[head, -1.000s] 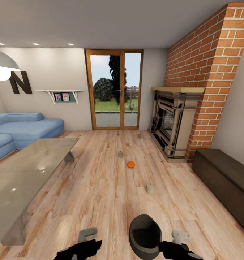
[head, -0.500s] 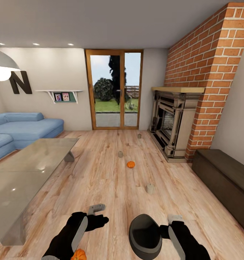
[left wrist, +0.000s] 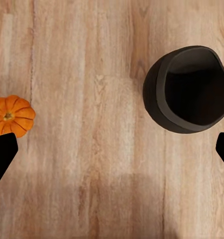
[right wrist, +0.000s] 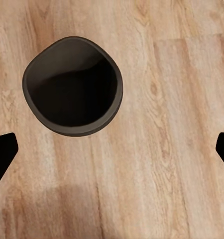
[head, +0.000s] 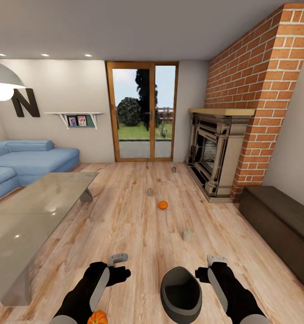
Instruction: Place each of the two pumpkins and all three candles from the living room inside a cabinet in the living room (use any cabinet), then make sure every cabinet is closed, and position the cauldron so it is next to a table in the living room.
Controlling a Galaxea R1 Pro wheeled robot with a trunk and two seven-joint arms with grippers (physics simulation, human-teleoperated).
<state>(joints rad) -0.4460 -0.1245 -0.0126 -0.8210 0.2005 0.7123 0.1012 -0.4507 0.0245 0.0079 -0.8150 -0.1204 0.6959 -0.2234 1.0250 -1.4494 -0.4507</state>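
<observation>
1. Your left gripper hangs over the light wood plank floor w/ fingers spread wide, nothing between them; in the left wrist view only the two black fingertips show at opposite edges.
2. Your right gripper is likewise spread wide & empty, just right of the black smooth round-bodied cauldron.
3. Cauldron sits upright on the floor btwn your two arms, mouth up, dark inside. The right wrist cam looks straight into it; the left wrist cam catches it off to one side.
4. One small bright-orange ribbed pumpkin lies on the floor by your left forearm, at the head view's bottom edge; also seen near a fingertip in the left wrist view.
5. The 2nd orange pumpkin is farther out, mid-floor.
6. Three stubby grey-beige candles stand on the floor: nearest, middle, far one near the stone fireplace.
7. Long low dark-brown wood cabinet is along the right wall, below the red brick chimney; front looks shut.
8. Large low glass-top table is at left, well apart from the cauldron; blue sofa behind it.
</observation>
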